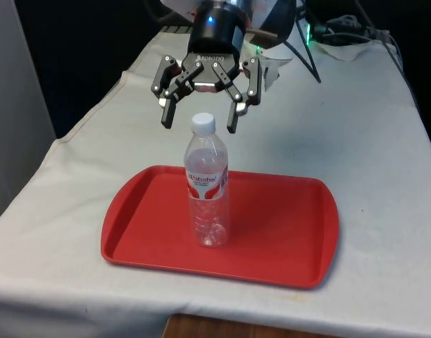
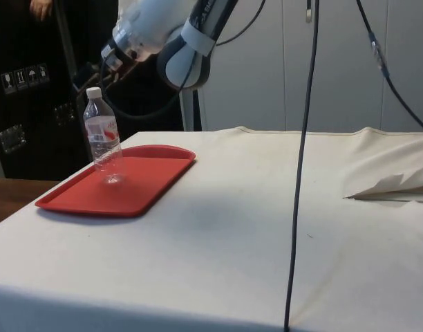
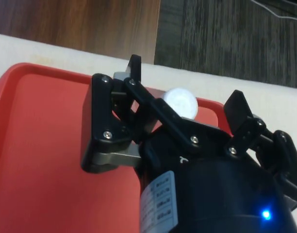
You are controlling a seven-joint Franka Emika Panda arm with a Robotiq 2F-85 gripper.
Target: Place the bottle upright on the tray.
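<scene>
The clear plastic bottle (image 1: 206,184) carries a red-and-white label (image 1: 205,184); its lettering is too small to read.

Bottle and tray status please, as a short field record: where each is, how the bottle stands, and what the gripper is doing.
bottle: upright, white cap on, standing free on the tray
tray: red, flat on the white cloth near the table's front edge
gripper: open, fingers either side of the cap and apart from it
task state: bottle placed upright, released
</scene>
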